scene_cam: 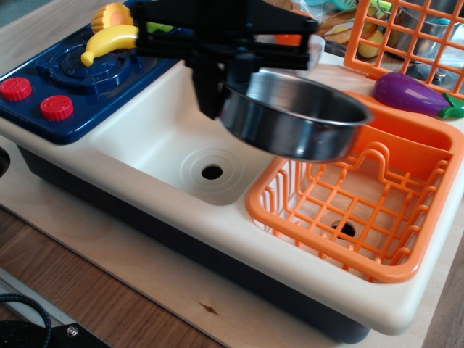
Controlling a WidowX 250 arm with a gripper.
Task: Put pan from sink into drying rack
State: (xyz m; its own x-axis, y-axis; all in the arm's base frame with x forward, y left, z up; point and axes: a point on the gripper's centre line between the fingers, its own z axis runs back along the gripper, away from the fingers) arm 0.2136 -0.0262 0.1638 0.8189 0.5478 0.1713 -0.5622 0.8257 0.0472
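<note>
One yellow banana point(109, 42) is seen on the blue stove point(80, 80) at left, the sink point(167, 138) is left bare, and the pan point(296, 116) is held up in the jaws, clamped on its rim, over the drying rack point(362, 196)

I count one pan point(293, 119), held up in my one gripper point(217, 87). One sink point(156, 138) with one drain hole point(212, 172). One drying rack point(362, 203). Two red knobs point(16, 88) on one blue stove point(72, 80). One banana point(109, 42), one eggplant point(412, 94), one flat orange wire grid point(406, 36).
</note>
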